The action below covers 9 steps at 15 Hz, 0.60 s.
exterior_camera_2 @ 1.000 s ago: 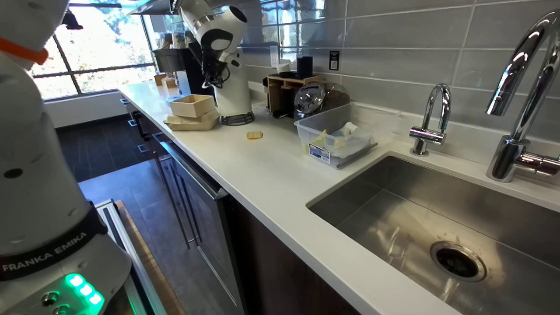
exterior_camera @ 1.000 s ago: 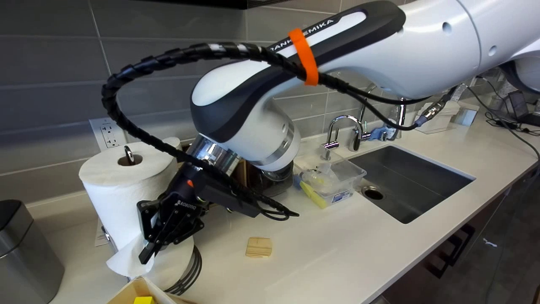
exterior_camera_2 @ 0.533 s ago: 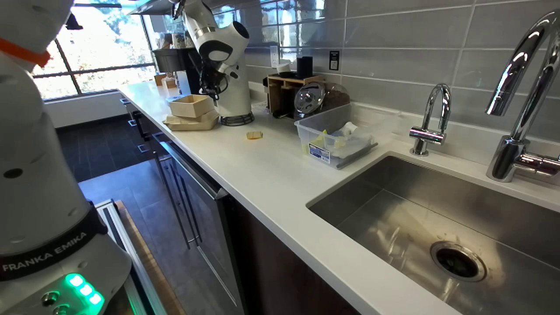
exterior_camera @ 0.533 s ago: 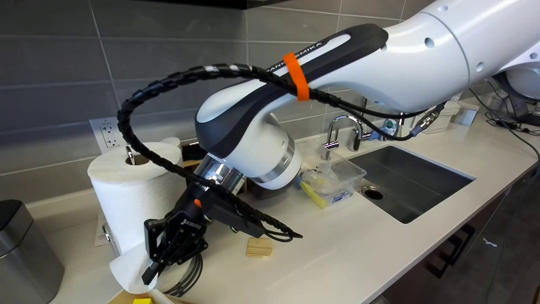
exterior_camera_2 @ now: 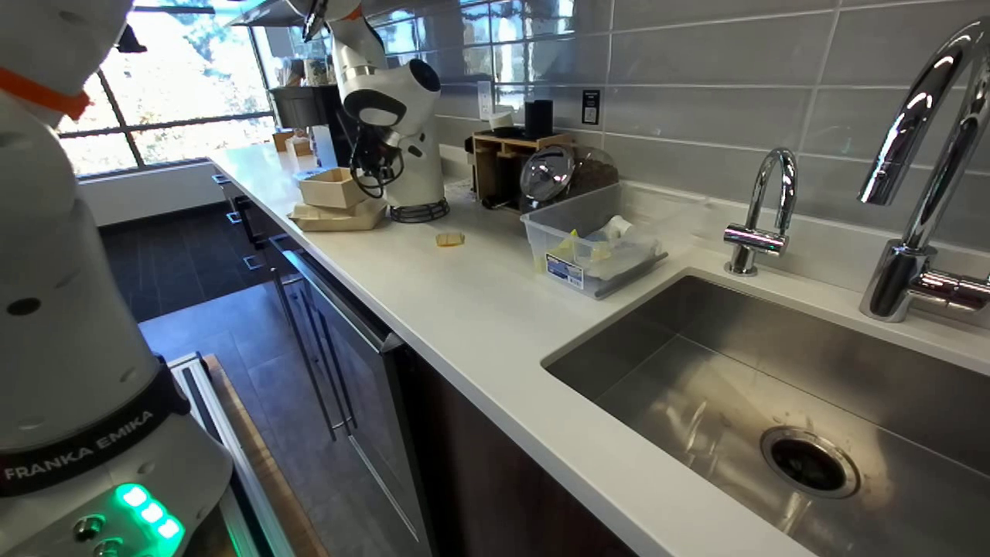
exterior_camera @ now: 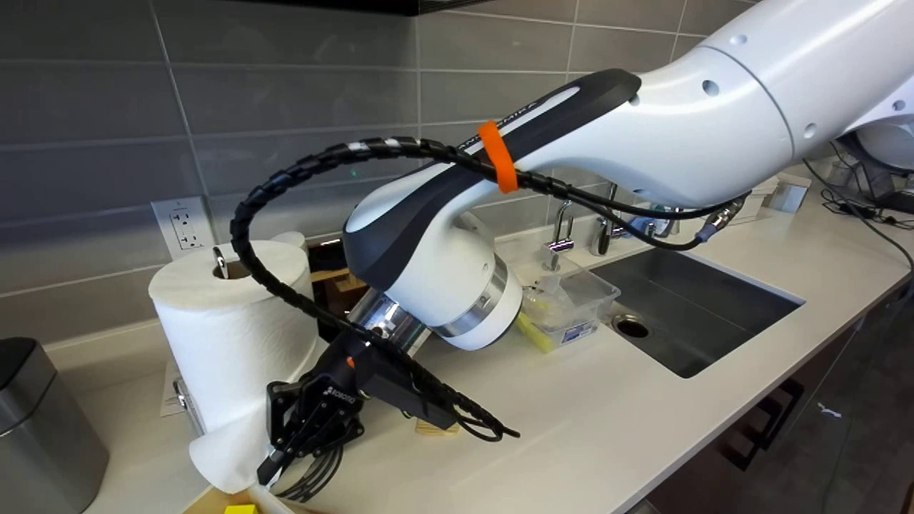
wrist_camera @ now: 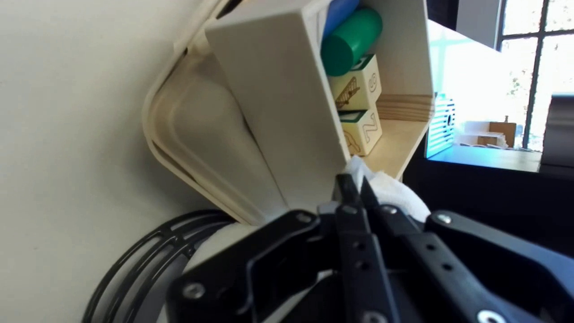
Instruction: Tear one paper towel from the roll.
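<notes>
The roll [exterior_camera: 228, 335], a fat white cylinder, stands on its wire holder in both exterior views [exterior_camera_2: 425, 158]. The paper towel [exterior_camera: 232, 453] hangs as a loose white flap from the roll's lower front. It runs to my gripper [exterior_camera: 268, 467], which is low and just right of the roll. In the wrist view, the gripper [wrist_camera: 357, 188] has its fingertips nearly together, with white paper towel [wrist_camera: 399, 195] pinched between them and sticking out past the tips. The flap looks joined to the roll; the joining line is hidden by the gripper and folds.
A wooden box [wrist_camera: 278, 98] with toy blocks lies just past the fingertips. The holder's black wire base [wrist_camera: 157, 264] is close beside the gripper. A grey metal bin [exterior_camera: 46, 428] stands left of the roll. A clear plastic tub [exterior_camera: 571, 307] and a sink [exterior_camera: 703, 307] lie to the right.
My gripper has moved down and to the right, away from the roll, drawing the paper flap along. The roll shifted slightly right early on, then stayed.
</notes>
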Each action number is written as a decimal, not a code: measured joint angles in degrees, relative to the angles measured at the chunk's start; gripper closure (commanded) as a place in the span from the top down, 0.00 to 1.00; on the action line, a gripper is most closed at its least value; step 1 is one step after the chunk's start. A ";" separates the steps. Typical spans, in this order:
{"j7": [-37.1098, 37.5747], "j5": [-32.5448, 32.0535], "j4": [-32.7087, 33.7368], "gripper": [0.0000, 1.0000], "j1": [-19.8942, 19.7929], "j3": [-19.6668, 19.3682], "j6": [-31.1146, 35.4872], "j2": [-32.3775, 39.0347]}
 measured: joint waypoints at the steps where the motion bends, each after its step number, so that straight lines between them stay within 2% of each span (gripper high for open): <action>1: -1.15 1.38 -0.26 0.00 0.04 0.07 1.04 -0.04; 9: -11.17 11.92 -2.15 0.00 0.26 0.78 7.23 -3.23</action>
